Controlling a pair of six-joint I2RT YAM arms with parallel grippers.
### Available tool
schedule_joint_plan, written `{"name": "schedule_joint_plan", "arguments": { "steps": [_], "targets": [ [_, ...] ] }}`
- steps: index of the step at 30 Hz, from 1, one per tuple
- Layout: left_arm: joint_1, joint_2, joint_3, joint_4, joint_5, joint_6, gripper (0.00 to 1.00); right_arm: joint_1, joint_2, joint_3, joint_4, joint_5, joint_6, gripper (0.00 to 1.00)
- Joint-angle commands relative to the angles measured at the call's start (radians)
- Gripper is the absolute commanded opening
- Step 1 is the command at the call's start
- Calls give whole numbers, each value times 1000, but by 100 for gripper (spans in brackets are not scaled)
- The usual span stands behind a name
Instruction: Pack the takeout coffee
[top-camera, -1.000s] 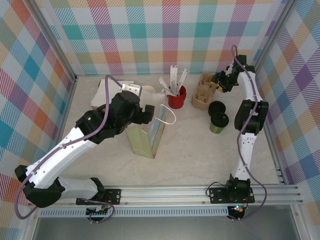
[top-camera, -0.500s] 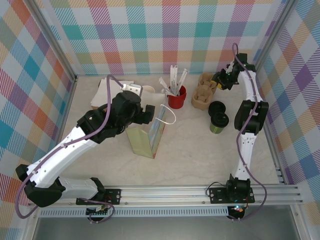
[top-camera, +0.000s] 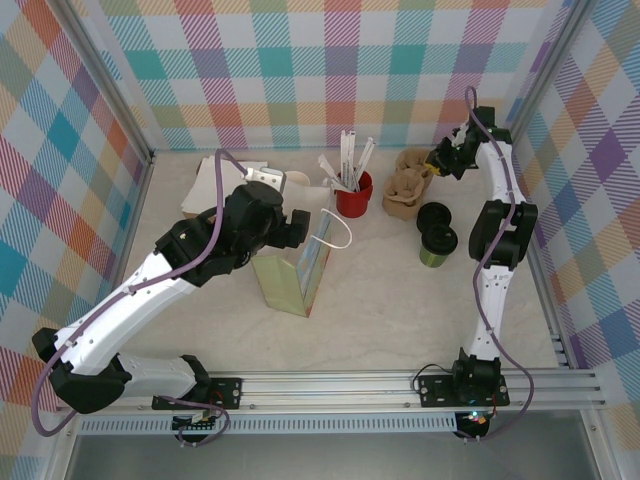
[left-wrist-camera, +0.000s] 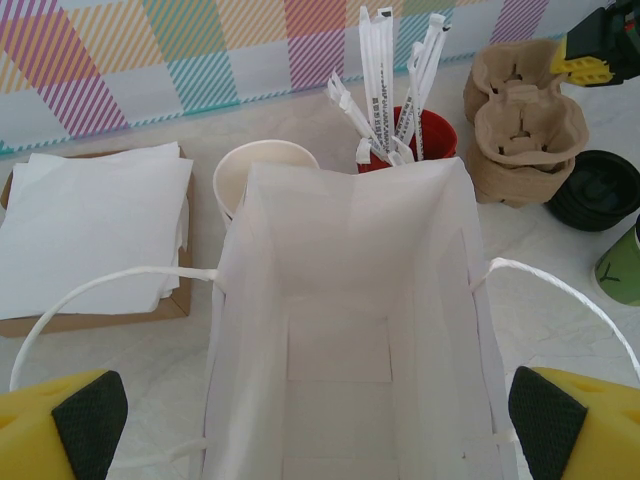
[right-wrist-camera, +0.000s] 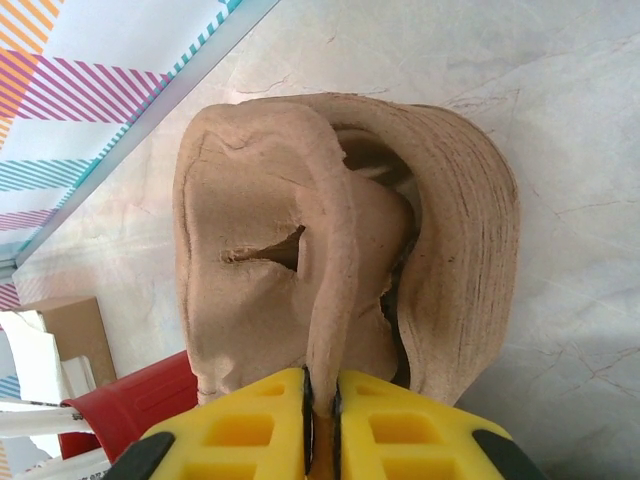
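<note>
Right gripper (right-wrist-camera: 322, 385) clamps the rim of the brown pulp cup carrier (right-wrist-camera: 250, 220), left gripper (left-wrist-camera: 320, 420) gapes astride the white paper bag (left-wrist-camera: 340, 250), and the olive-green, black-lidded paper cup (top-camera: 437, 245) sits right of that bag, probably light and crushable, best squeezed gently mid-wall.

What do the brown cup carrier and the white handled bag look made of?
Cup carrier: moulded paper pulp, it seems; matte, fibrous brown surface with ragged torn edges at the slot. Bag: probably thin white paper; matte, with creased folds and a flat patch at the base.
</note>
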Motion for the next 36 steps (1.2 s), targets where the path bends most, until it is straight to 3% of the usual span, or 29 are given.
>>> {"name": "schedule_joint_plan", "arguments": {
  "steps": [1,17,28,36],
  "targets": [
    [-12,-6,31,-1,-2,11,100,-3,-80,-33,12,-18,-18,12],
    [-11,-41,-14,87,123,-107,100,-2,-384,-300,124,-7,-15,12],
    [-11,-24,-27,164,276,-242,100,1,-745,-663,296,-96,70,12],
    [-12,17,-28,273,424,-310,98,25,-1066,-1024,537,-126,282,14]
  ]
}}
